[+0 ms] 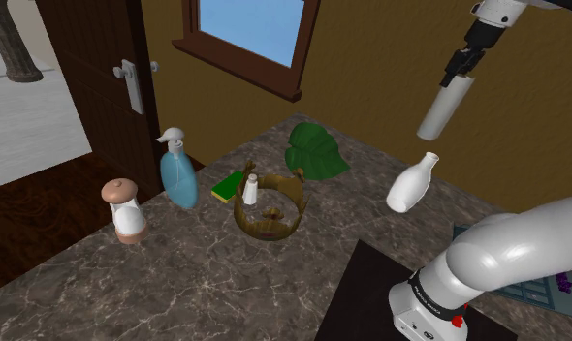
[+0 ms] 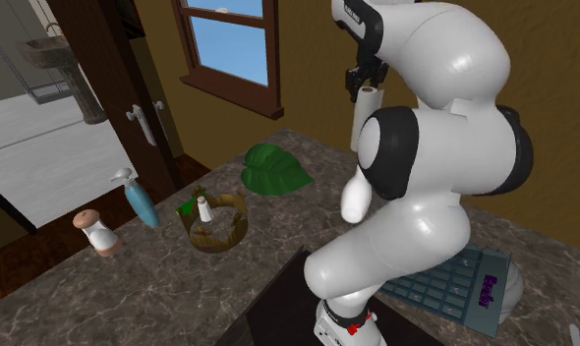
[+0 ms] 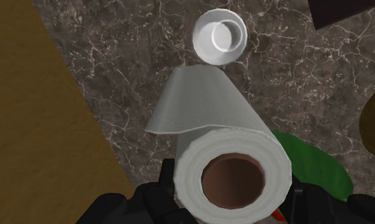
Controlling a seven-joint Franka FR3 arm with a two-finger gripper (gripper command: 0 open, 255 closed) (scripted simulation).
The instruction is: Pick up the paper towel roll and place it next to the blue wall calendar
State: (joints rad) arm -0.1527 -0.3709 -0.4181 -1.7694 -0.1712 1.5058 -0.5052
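Observation:
The white paper towel roll (image 1: 444, 108) hangs high above the dark marble counter (image 1: 226, 281), a little tilted, with my gripper (image 1: 460, 66) shut on its top end. In the wrist view the black fingers (image 3: 168, 186) clasp the roll (image 3: 231, 159) on both sides, and a loose sheet trails off it. The second exterior view has the roll (image 2: 365, 110) under the gripper (image 2: 365, 77), partly behind my arm. The blue-green wall calendar (image 2: 455, 285) lies flat on the counter beside the stand, and my arm hides part of the calendar (image 1: 536, 291) in the shoulder view.
A white vase (image 1: 413, 184) stands below the roll. A green leaf (image 1: 315, 150), a brown basket (image 1: 270, 208) with a small bottle, a blue spray bottle (image 1: 177, 172) and a grinder (image 1: 127, 210) sit on the counter. A dark door (image 1: 100, 77) and an ochre wall stand behind.

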